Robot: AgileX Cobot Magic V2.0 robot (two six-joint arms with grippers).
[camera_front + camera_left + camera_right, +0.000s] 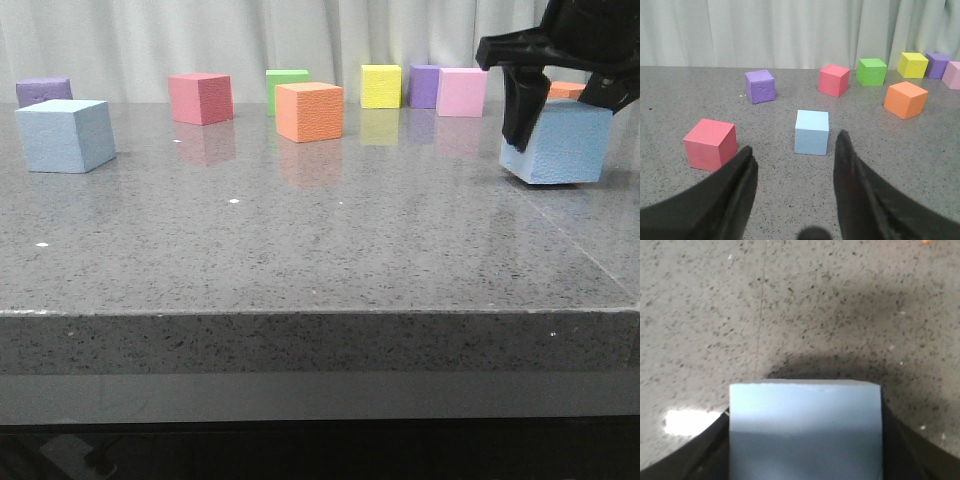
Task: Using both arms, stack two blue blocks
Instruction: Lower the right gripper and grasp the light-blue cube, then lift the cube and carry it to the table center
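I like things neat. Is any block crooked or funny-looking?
Yes: the blue block at the table's right looks tilted, one bottom corner lifted, because the right gripper is clamped on it. The other blue block sits flat.

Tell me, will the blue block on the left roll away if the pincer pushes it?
Probably not: the blue block is a cube with flat sides, so it should slide or tip. It looks like pebbly foam, so likely light, a bit squashy, and not slippery.

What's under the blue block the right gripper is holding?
Only grey tabletop and shadow show around the blue block in the right gripper. Directly beneath, the block itself hides the surface.
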